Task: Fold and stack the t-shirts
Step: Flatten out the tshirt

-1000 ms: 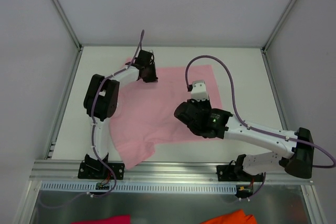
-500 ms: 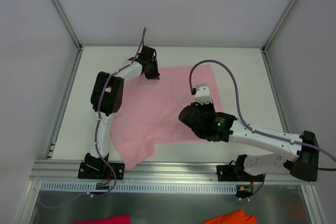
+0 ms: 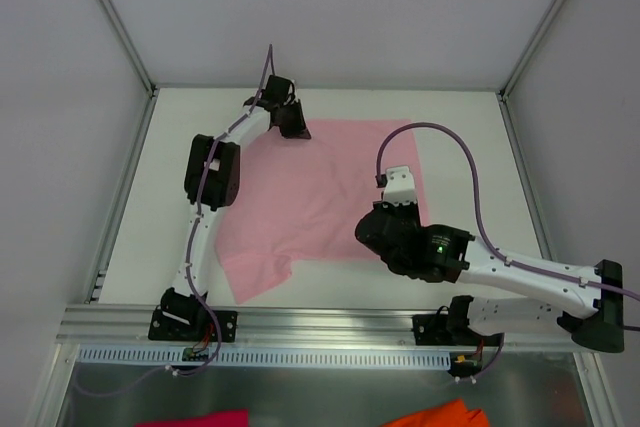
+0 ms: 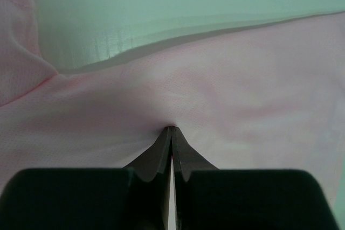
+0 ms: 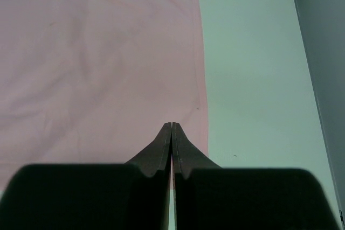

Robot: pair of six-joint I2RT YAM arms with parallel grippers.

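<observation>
Pink t-shirt point(image 3: 320, 197) spread flat on table point(image 3: 420, 105), left gripper point(image 4: 171, 129) pinching a pucker of cloth at its far-left edge, right gripper point(image 5: 171, 125) pressed together over its right hem

Bright, even, diffuse light with soft shadows. The 2 wrist views tint the table point(image 5: 253, 79) greenish. Just beyond the left gripper point(image 4: 171, 129), a dark shadow band lies under the raised edge of the t-shirt point(image 4: 242, 79), where the cloth looks slightly blurred.
</observation>
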